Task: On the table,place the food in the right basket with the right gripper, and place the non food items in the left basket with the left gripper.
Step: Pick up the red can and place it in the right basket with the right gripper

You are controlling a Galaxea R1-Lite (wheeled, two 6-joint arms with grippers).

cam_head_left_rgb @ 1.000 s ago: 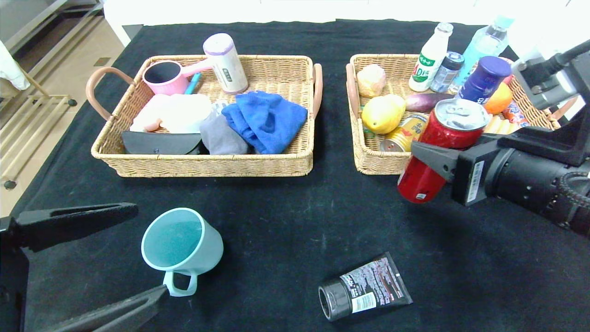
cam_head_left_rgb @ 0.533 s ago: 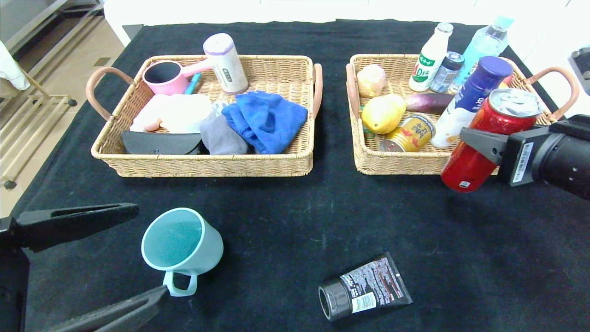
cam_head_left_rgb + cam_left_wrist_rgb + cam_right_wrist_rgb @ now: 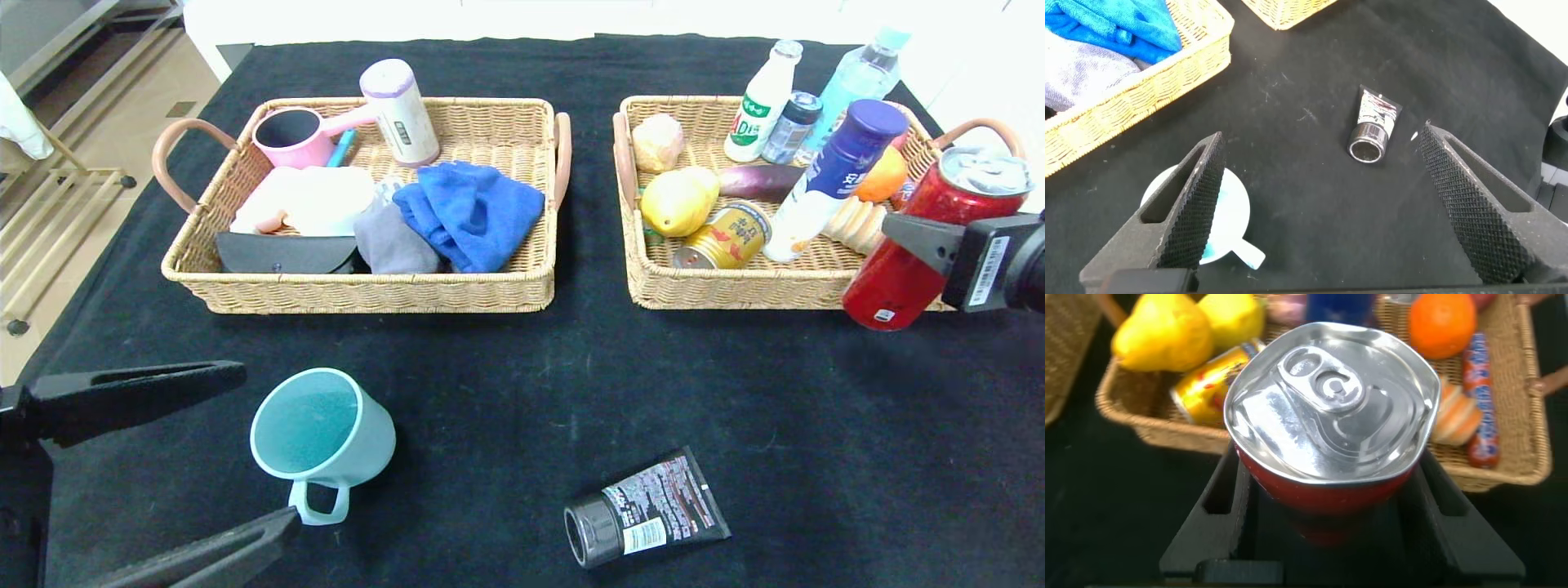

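The right hand (image 3: 927,245), clamping the red can (image 3: 931,237), is swinging rightward alongside the right basket (image 3: 735,290), nearing a drop.

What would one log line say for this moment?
right gripper: shut on red can, near right basket | left gripper: open, by teal mug

A black-clothed table (image 3: 506,376) carries two wicker baskets (image 3: 367,290) (image 3: 735,290), a teal mug (image 3: 322,433) and a black tube (image 3: 645,518)

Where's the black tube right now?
In the head view, the black tube lies on the black table, near the front, to the right of the teal mug.
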